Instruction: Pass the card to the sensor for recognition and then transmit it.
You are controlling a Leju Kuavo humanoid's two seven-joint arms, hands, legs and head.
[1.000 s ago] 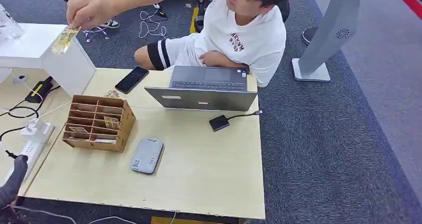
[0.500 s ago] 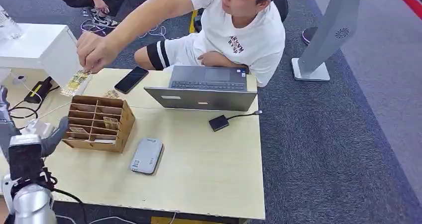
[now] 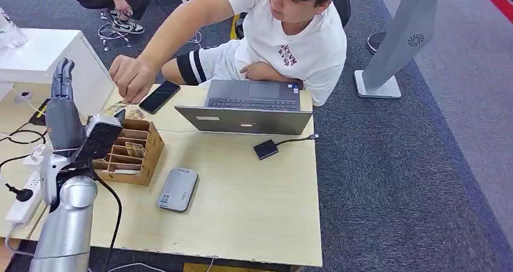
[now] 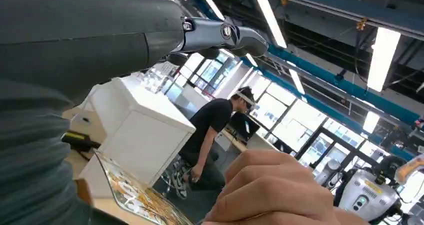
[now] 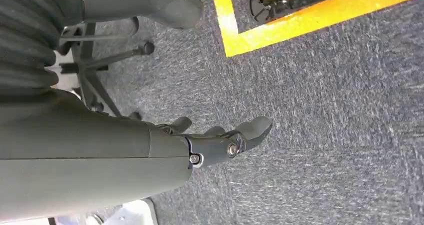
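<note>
A person's hand (image 3: 132,77) pinches a patterned yellow card (image 3: 116,108) just behind the wooden slotted organizer (image 3: 124,154), which has another card (image 3: 136,149) in one slot. My left hand (image 3: 62,112) is raised beside the organizer's left end, fingers stretched up and close together, holding nothing. In the left wrist view the card (image 4: 135,197) and the person's hand (image 4: 270,192) are close in front of my left hand (image 4: 100,40). A grey flat sensor (image 3: 178,189) lies on the table (image 3: 254,205) near the front. My right hand (image 5: 150,150) hangs over carpet, fingers loosely extended, holding nothing.
An open laptop (image 3: 248,112), a black phone (image 3: 160,96) and a small black box (image 3: 266,148) on a cable lie on the table. A white cabinet (image 3: 42,57) stands at far left, with a power strip (image 3: 24,202) and cables below it. The person sits behind the table.
My left arm has risen from the lower left corner to beside the organizer. The person's hand has brought the card down from the white cabinet to just behind the organizer.
</note>
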